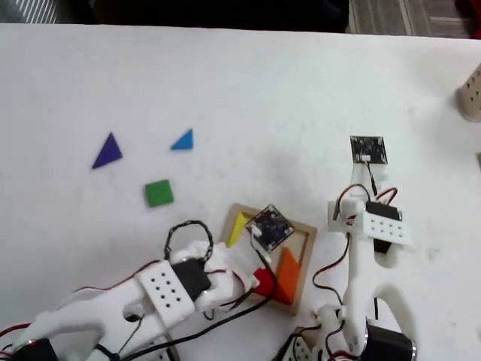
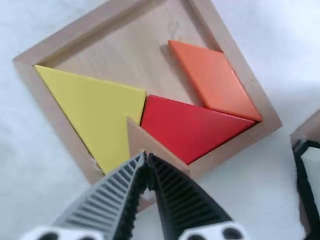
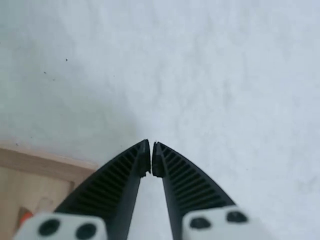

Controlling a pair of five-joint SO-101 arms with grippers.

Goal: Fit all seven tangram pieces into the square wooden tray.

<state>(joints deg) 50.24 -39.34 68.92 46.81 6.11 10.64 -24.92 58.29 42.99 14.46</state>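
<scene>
The square wooden tray (image 1: 305, 256) lies near the table's front, between the two arms. It holds a yellow triangle (image 2: 95, 107), a red triangle (image 2: 192, 127) and an orange parallelogram (image 2: 212, 80); a wood-coloured wedge (image 2: 150, 145) shows between yellow and red. My left gripper (image 2: 146, 159) is shut, with its tips over the tray's near corner and nothing visible between them. My right gripper (image 3: 151, 152) is shut above bare table just beyond a tray edge (image 3: 45, 164). Off to the left lie a purple triangle (image 1: 107, 151), a light blue triangle (image 1: 183, 140) and a green square (image 1: 158, 192).
A beige perforated object (image 1: 471, 94) stands at the table's right edge. Red and black cables (image 1: 225, 312) trail from the arms near the front edge. White table stretches wide behind the tray and around the loose pieces.
</scene>
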